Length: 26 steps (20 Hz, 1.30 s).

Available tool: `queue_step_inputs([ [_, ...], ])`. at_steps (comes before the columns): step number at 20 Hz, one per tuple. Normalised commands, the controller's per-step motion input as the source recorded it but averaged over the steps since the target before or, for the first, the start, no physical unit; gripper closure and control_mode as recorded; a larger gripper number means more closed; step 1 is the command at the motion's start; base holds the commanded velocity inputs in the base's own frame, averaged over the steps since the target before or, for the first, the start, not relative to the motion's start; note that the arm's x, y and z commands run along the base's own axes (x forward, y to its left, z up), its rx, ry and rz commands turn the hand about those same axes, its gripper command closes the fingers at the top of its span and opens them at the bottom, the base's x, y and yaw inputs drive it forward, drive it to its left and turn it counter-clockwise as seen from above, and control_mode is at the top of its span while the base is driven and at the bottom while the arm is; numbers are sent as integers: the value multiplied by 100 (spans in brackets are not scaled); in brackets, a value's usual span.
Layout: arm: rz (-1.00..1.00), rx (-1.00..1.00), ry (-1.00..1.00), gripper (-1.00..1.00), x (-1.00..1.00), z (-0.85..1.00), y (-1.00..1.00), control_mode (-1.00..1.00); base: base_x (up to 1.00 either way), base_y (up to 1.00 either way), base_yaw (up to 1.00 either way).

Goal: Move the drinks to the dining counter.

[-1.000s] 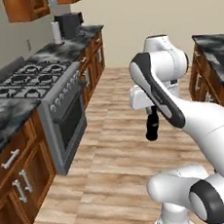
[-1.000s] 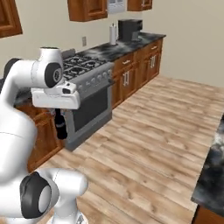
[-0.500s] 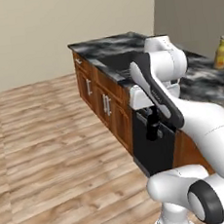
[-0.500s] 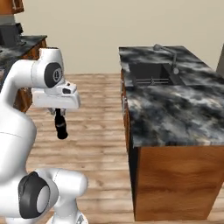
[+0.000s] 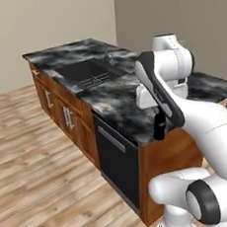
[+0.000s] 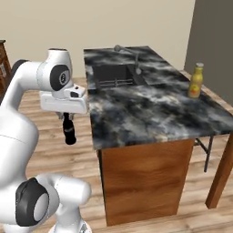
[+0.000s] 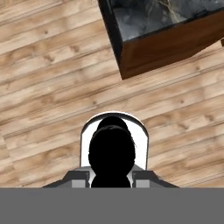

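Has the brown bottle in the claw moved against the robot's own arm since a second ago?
No. The brown bottle still hangs from the claw below the white wrist; the room shifted because the base drove round to the island counter.

Brown bottle (image 6: 68, 132) upright, off floor beside island (image 6: 150, 109); yellow bottle (image 6: 196, 81) upright on top.

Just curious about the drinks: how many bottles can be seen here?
2. A tall yellow bottle stands on the black-grey marbled island counter; a slim dark brown bottle hangs in the gripper beside it, over wooden floor.
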Motion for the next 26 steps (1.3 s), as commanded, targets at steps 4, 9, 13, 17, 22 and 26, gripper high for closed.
queue_step_inputs([
  [4,0,0,0,100,0,0,0,100,41,-100,2],
  [9,0,0,0,100,0,0,0,100,50,-100,4],
  [13,0,0,0,100,0,0,0,100,52,-100,11],
  [17,0,0,0,100,0,0,0,100,46,-98,14],
  [22,0,0,0,100,0,0,0,100,40,-76,19],
  [26,0,0,0,100,0,0,0,100,25,-39,21],
])
